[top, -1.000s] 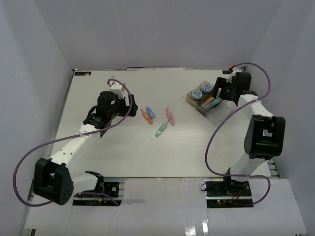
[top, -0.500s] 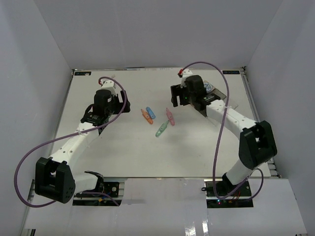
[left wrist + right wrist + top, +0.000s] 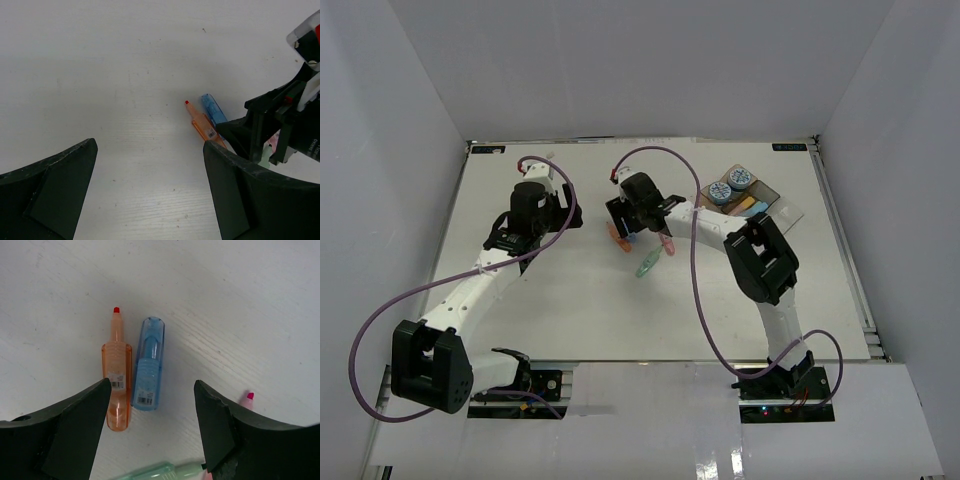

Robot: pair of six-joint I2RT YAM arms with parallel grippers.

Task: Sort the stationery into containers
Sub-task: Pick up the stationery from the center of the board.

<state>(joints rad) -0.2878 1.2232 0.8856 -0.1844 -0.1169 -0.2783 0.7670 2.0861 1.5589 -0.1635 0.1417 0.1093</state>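
Note:
Several pastel pieces lie mid-table: orange and blue side by side, pink, green. My right gripper is open and empty, low over the orange and blue pieces, jaws straddling them. Green and a pink tip show at the lower edge. My left gripper is open and empty, left of the pieces; it sees orange and blue. The containers at back right hold two blue-and-white rolls and a yellow and a blue piece.
The right arm reaches leftward across the table from the containers' side, its purple cable looping over the middle. The right gripper's black body stands close to my left gripper's right finger. White walls enclose the table on three sides.
The right arm has swung from the containers at the back right leftward across the table and now hangs over the orange and blue pieces. The left gripper drew back slightly to the left.

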